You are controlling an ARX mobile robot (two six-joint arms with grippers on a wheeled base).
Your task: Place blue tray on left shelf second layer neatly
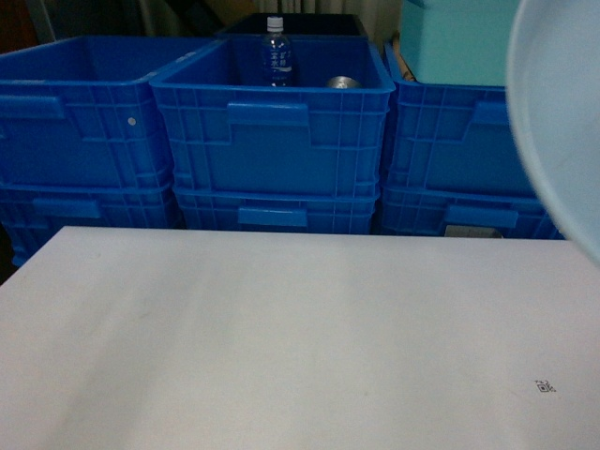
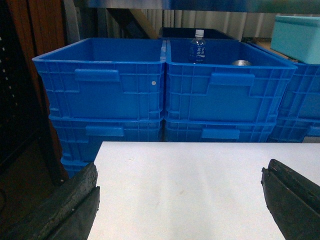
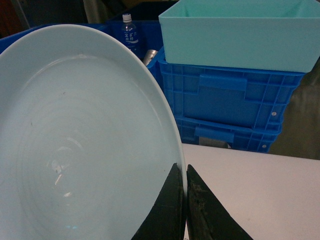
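The pale blue tray [image 3: 80, 150] fills the left of the right wrist view, held up on edge above the white table [image 3: 260, 190]. My right gripper [image 3: 184, 172] is shut on the tray's rim, one finger on each side. In the head view the blue tray [image 1: 558, 103] shows as a curved edge at the far right; the gripper itself is out of that view. My left gripper [image 2: 180, 195] hangs open over the table's left part, nothing between its fingers [image 2: 75, 205]. The left shelf is out of view, apart from a metal rail at the left wrist view's top edge.
Stacked dark-blue crates [image 1: 272, 122] stand behind the white table [image 1: 281, 337]. The middle crate holds a water bottle [image 1: 276, 52] and a metal can [image 1: 342, 82]. A teal bin [image 3: 235, 30] sits on the right-hand crate stack [image 3: 230, 105]. A dark wooden cabinet [image 2: 30, 100] stands left of the table.
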